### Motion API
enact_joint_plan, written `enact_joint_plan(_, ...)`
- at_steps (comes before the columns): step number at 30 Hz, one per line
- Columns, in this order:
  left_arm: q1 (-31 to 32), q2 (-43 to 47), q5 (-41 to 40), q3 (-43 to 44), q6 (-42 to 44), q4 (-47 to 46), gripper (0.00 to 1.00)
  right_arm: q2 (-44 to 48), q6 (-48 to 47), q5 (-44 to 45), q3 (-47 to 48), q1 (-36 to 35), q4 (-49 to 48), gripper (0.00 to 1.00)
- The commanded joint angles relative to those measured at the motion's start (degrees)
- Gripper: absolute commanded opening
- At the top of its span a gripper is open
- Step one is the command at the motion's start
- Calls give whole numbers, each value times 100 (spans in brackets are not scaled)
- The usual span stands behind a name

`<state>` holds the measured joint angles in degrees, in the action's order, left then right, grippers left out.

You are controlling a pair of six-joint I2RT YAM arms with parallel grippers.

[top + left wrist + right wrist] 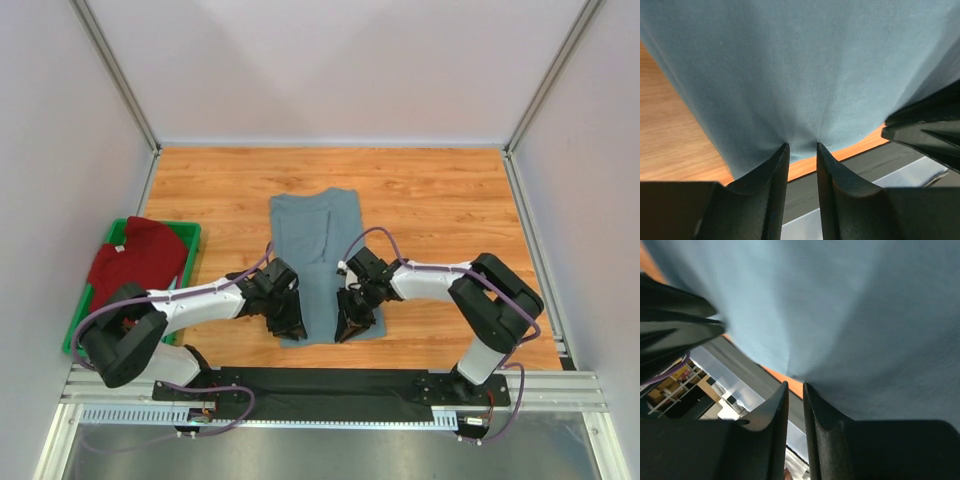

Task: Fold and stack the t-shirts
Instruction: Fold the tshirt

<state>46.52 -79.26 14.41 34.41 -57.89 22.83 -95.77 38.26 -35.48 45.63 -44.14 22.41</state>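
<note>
Wooden table (440, 200). Slate grey-blue t-shirt (315, 235) lies at table centre, folded into a long narrow strip, collar far, hem at the near edge. Green bin (190, 232) at far left holds the dark red t-shirt (140, 255), crumpled. Right gripper (345, 332) at about the middle of the hem: fingers almost together, a small gap between the tips, creases run into the tips. Left gripper (290, 329) at the near-left corner: fingers part-way apart, hem puckered between the tips — can't tell if it is held.
</note>
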Motion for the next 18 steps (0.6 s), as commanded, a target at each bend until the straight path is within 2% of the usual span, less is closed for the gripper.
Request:
enact_joint_plan(1, 50, -142, -466, -258, 23, 46, 36, -48, 85, 85, -334, -7, -396, 19)
enact_joint_plan(5, 50, 340, -676, -436, 23, 475, 36, 653, -231, 962, -704, 20, 453, 21)
enact_joint_plan(7, 163, 1007, -816, -244, -47, 1055, 38, 1163, -196, 1183, -827, 28, 824, 24)
enact_joint_plan(8, 269, 1288, -931, -146, -108, 1292, 41, 1844, -100, 1437, -862, 37, 1174, 29)
enact_joint_plan(10, 375, 2123, -1203, 56, -370, 1943, 48, 2480, -38, 1728, -915, 185, 1527, 43)
enact_joint_plan(12, 375, 2903, -1283, -4, -652, 2346, 57, 3193, -20, 1879, -985, 449, 1827, 50)
enact_joint_plan(13, 375, 3160, -1292, -83, -958, 2392, 59, 3361, -29, 1861, -1064, 737, 1845, 59)
enact_joint_plan(15, 384, 3949, -1257, -320, -1302, 2253, 60, 3642, 32, 1791, -1143, 941, 1723, 68)
enact_joint_plan(16, 375, 4206, -1239, -669, -1748, 2200, 61, 3679, 85, 1738, -1266, 1055, 1635, 73)
enact_joint_plan(18, 375, 4881, -1257, -1119, -2224, 1903, 61, 3697, 234, 1711, -1389, 1109, 1433, 75)
